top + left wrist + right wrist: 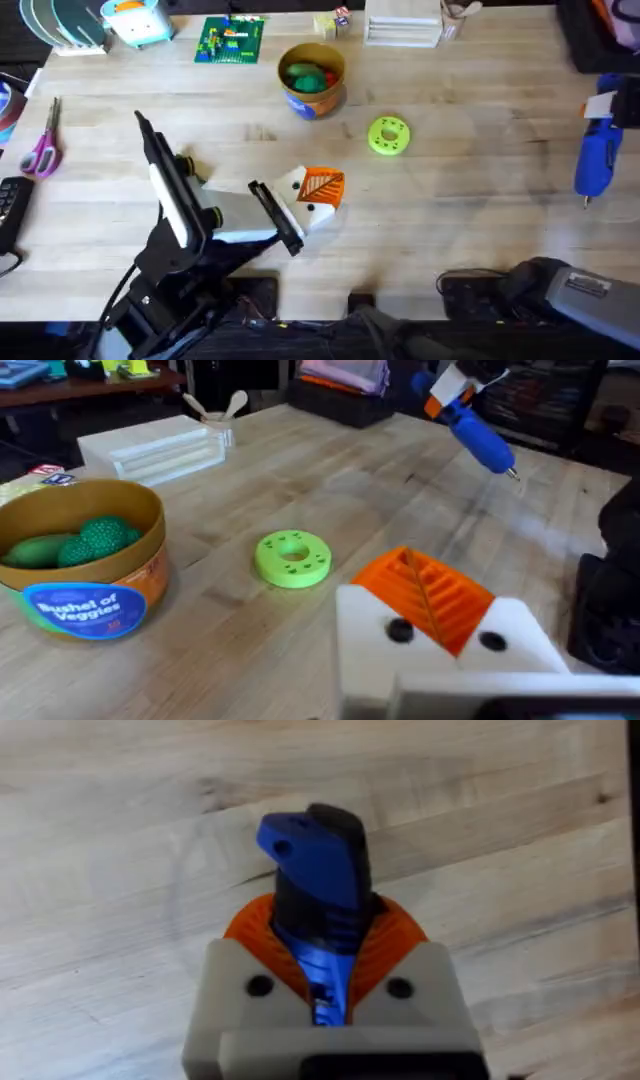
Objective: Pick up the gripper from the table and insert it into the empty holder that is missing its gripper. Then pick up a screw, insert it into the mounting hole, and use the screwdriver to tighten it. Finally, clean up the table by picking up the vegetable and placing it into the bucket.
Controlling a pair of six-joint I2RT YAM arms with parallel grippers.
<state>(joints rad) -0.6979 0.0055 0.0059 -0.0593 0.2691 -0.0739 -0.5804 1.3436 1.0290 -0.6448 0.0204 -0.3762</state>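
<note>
Right pincer [325, 982] clamped on the blue screwdriver [597, 150], held above the tabletop [450, 190] far right, likely rigid, slick, tip-heavy, so grip mid-body; left pincer [318, 192] closed, empty, mid-tabletop; vegetables already in bucket [312, 80].

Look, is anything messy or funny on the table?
Nothing is spilled or broken. The bucket stands upright with green vegetables inside. The only odd bit is that the screwdriver isn't lying on the table. The right gripper holds it tilted in the air.
</note>
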